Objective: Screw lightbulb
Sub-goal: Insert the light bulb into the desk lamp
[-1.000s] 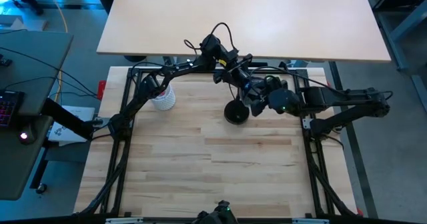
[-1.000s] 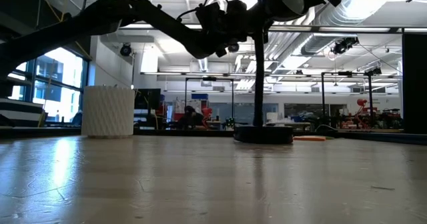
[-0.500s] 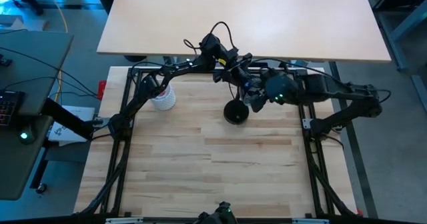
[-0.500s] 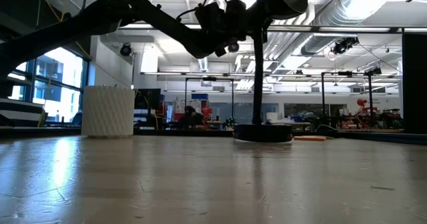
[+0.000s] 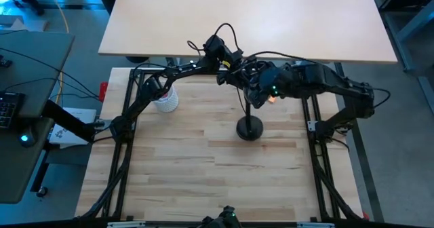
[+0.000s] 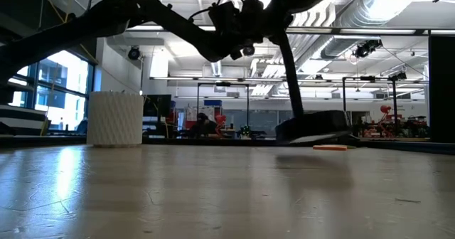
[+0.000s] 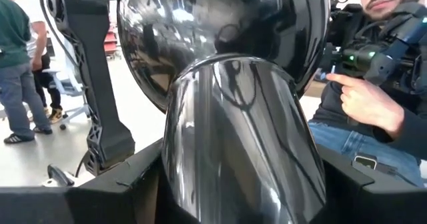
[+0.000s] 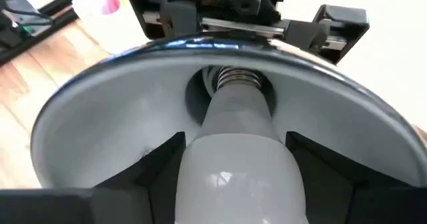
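1. Wooden counter (image 5: 203, 167) is carrying a white cup (image 5: 166, 100) at nine o'clock.
2. Left tool (image 5: 229, 70) is clamping the lamp head (image 7: 220, 44) at twelve o'clock.
3. Right tool (image 5: 261, 91) is gripping the lightbulb (image 8: 233, 157), its threads at the socket (image 8: 230, 77); it should be twisting straight, since the lamp base (image 6: 313, 127) is tilting.

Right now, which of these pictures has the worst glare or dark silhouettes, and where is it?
Low view: the arms and tilted desk lamp are black silhouettes against bright ceiling lights and windows. Left wrist view: the lamp's glossy black shade mirrors the room in warped streaks. Right wrist view: the lightbulb fills the frame, soft-edged, evenly lit inside the shade.
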